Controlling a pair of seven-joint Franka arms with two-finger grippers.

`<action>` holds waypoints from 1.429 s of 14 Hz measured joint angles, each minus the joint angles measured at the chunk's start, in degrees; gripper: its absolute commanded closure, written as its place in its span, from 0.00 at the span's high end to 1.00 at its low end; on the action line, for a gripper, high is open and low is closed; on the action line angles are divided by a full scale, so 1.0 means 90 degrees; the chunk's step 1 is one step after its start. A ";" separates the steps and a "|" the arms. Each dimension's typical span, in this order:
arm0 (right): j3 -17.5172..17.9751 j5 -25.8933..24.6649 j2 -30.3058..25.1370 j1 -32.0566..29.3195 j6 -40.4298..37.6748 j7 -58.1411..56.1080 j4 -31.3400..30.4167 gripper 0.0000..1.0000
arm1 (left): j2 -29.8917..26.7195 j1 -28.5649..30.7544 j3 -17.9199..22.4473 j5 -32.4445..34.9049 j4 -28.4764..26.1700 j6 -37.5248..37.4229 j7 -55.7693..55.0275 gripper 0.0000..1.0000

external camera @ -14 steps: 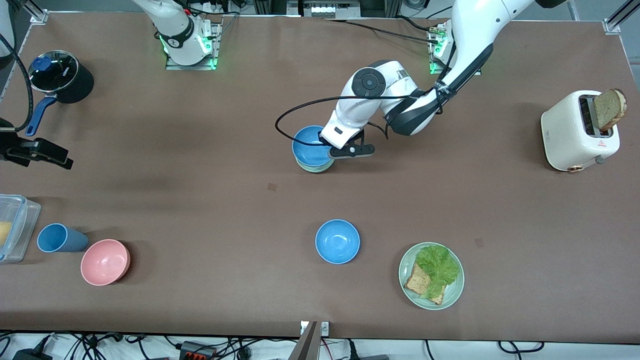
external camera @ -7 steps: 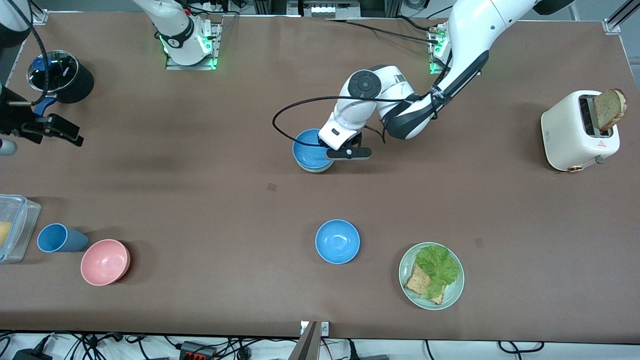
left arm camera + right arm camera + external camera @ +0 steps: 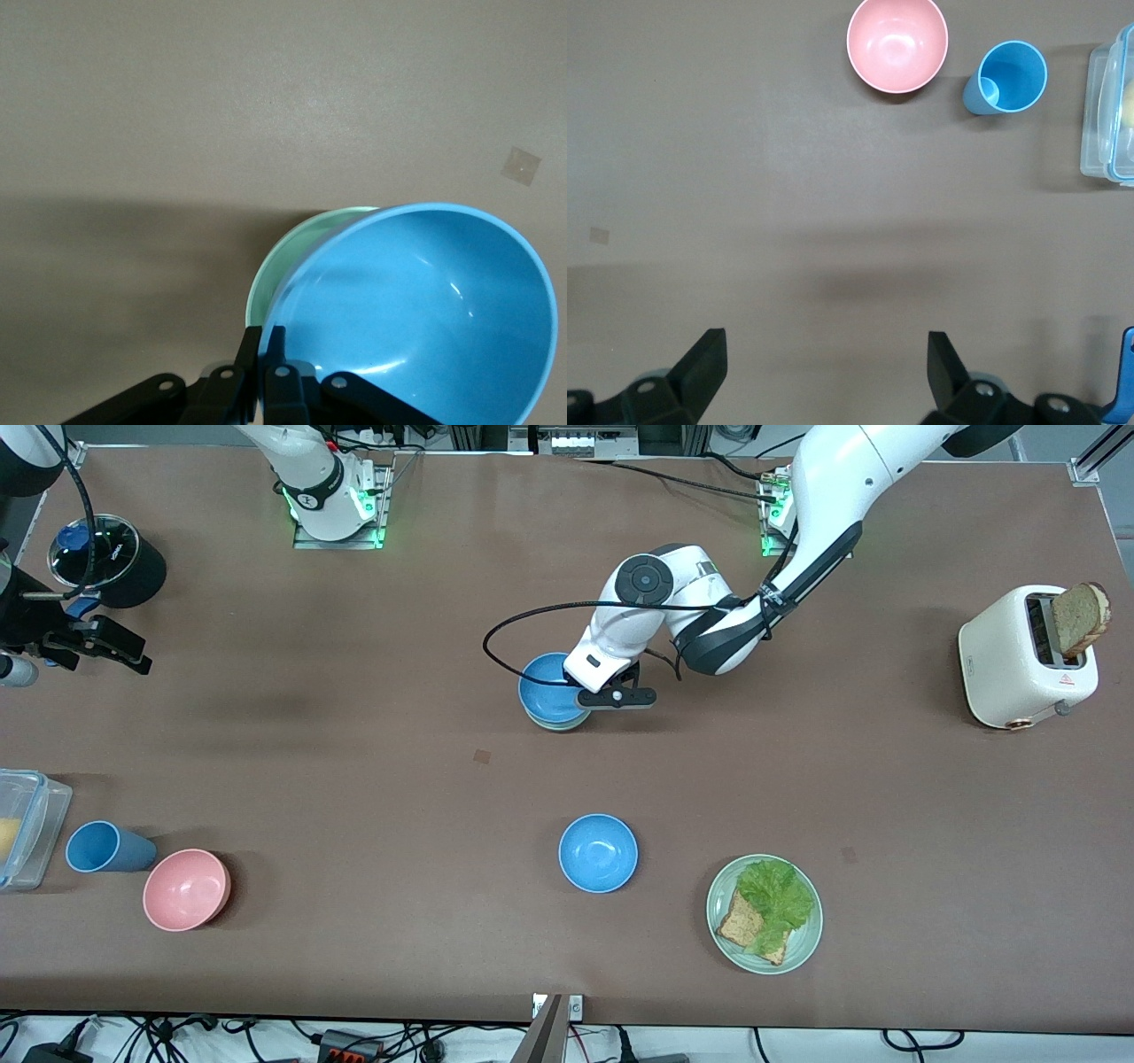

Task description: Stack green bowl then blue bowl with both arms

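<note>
Front view shows the brown matte tabletop point(image 3: 354, 779) carrying a second round blue bowl point(image 3: 598, 853) nearer the camera than the stack, beside a flat green plate of lettuce and toast point(image 3: 764, 913). A white toaster holding a bread slice point(image 3: 1028, 655) sits at the left arm's end. A pink round bowl point(image 3: 187, 888), a blue cup point(image 3: 106, 847), a clear plastic box point(image 3: 22, 828) and a black lidded pot point(image 3: 108, 560) sit at the right arm's end.

Mid-table, the mid-blue bowl point(image 3: 547, 688) rests in the pale mint-green bowl point(image 3: 560, 724), the left hand point(image 3: 592, 695) pinching the blue rim.

The left wrist view shows that pinch, with the green bowl point(image 3: 282, 267) peeking from under the blue bowl point(image 3: 416, 310).

The right hand point(image 3: 824, 367) waits with fingers spread wide over bare tabletop near the pot.
</note>
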 measured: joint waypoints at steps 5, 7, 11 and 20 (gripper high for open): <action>0.0000 -0.0002 -0.0001 0.0002 -0.0082 -0.0009 0.0000 1.00 | 0.0029 -0.0005 0.0009 0.0024 -0.0003 0.0000 0.0005 0.03; 0.0000 -0.0002 -0.0003 0.0002 -0.0102 -0.0009 0.0000 1.00 | 0.0041 -0.0007 0.0010 0.0026 -0.0004 0.0000 0.0005 0.19; 0.0000 -0.0002 -0.0023 0.0002 -0.0177 -0.0009 0.0000 1.00 | 0.0061 0.0018 0.0038 0.0026 -0.0001 0.0000 -0.0036 0.34; 0.0004 -0.0002 -0.0055 0.0014 -0.0205 -0.0009 0.0000 1.00 | -0.0106 0.0378 -0.0188 0.0026 0.0194 -0.0110 -0.0975 0.38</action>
